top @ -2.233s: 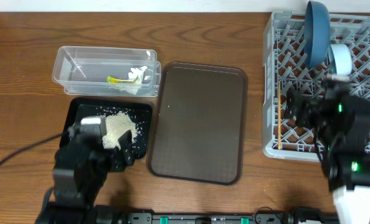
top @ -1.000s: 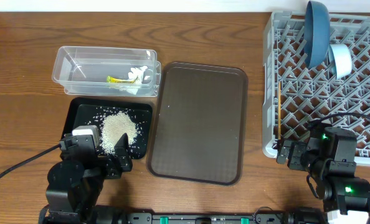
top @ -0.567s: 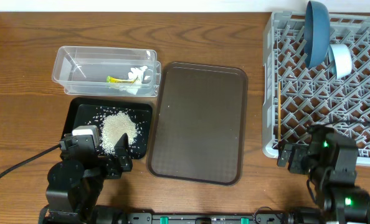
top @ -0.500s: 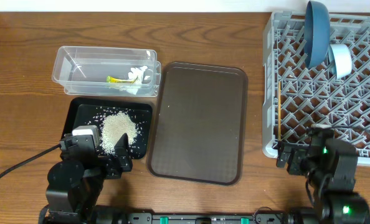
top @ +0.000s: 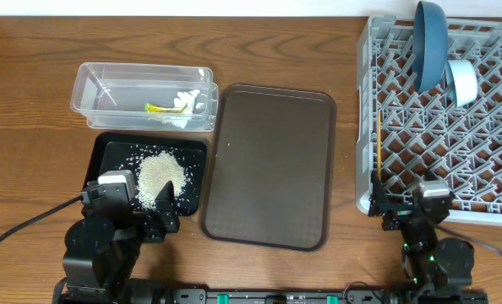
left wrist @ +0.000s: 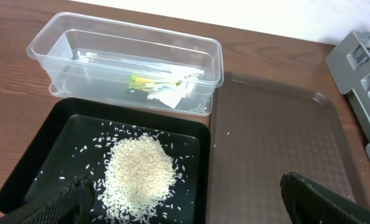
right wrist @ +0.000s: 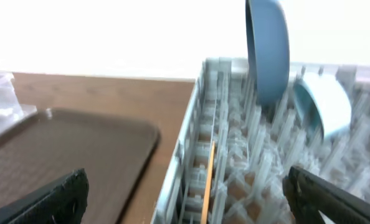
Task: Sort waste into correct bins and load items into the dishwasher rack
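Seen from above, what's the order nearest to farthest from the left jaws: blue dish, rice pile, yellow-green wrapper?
1. Rice pile, black tray, by the jaws.
2. Yellow-green wrapper, in the clear tub.
3. Dark blue dish, far-right rack.

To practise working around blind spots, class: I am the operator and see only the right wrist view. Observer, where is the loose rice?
Observer: The rice grains lie heaped in the black tray.
Operator: And the other waste?
Observer: The yellow-green wrapper and the white tissue lie together in the clear tub.
Operator: Is the left end effector holding anything?
Observer: No. The left end effector is open with nothing between its fingers, at the black tray's near edge.
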